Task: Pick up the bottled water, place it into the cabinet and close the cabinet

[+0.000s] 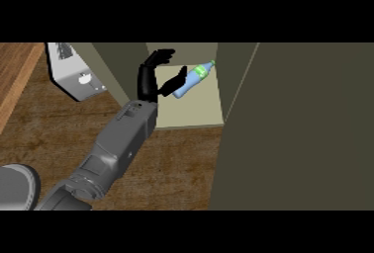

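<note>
Left hand (pixel 152 79) touching tilted bottled water (pixel 193 79); inside open cabinet (pixel 191 117)

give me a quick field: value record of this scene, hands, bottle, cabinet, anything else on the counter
left hand: black hand on a grey forearm, reaching into the cabinet, thumb against the bottle
right hand: not in view
bottle: clear blue plastic water bottle with a green cap, tilted, cap up and to the right, inside the cabinet opening
cabinet: olive-beige cabinet, interior pale
door: large olive door panel, open, at the view's right
counter: brown wood-grain top
other: white boxy appliance, upper left
</note>
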Controlling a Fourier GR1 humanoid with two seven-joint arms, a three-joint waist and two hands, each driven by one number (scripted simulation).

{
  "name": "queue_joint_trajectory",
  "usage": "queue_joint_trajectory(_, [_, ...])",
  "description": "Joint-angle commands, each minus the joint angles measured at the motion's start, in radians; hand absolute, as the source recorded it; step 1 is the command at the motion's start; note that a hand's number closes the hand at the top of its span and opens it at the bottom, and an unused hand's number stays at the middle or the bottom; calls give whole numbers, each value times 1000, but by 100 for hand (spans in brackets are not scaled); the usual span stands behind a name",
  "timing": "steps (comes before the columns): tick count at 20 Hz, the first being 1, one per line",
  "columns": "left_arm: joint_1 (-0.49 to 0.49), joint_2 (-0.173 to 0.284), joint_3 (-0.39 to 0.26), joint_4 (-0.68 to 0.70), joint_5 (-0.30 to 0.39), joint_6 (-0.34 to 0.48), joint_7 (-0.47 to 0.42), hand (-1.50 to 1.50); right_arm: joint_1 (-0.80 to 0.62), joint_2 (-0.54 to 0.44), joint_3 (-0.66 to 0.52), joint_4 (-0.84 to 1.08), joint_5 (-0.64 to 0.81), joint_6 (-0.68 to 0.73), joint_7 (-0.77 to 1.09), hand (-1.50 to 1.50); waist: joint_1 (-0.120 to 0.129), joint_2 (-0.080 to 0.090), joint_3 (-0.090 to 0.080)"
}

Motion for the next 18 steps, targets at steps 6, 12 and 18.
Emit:
queue_joint_trajectory(6, [55,0,24,-102,109,-275,-116,150,19,-16,-19,-36,9,-1,-9,-150,27,-9,2])
queue_joint_trajectory(12, [117,0,-74,-216,188,-399,-6,150,53,-40,18,-74,82,-34,14,-150,47,-23,2])
queue_joint_trajectory(18, [316,0,-188,-485,226,-441,46,150,104,-77,11,-124,81,-49,19,-150,69,-31,3])
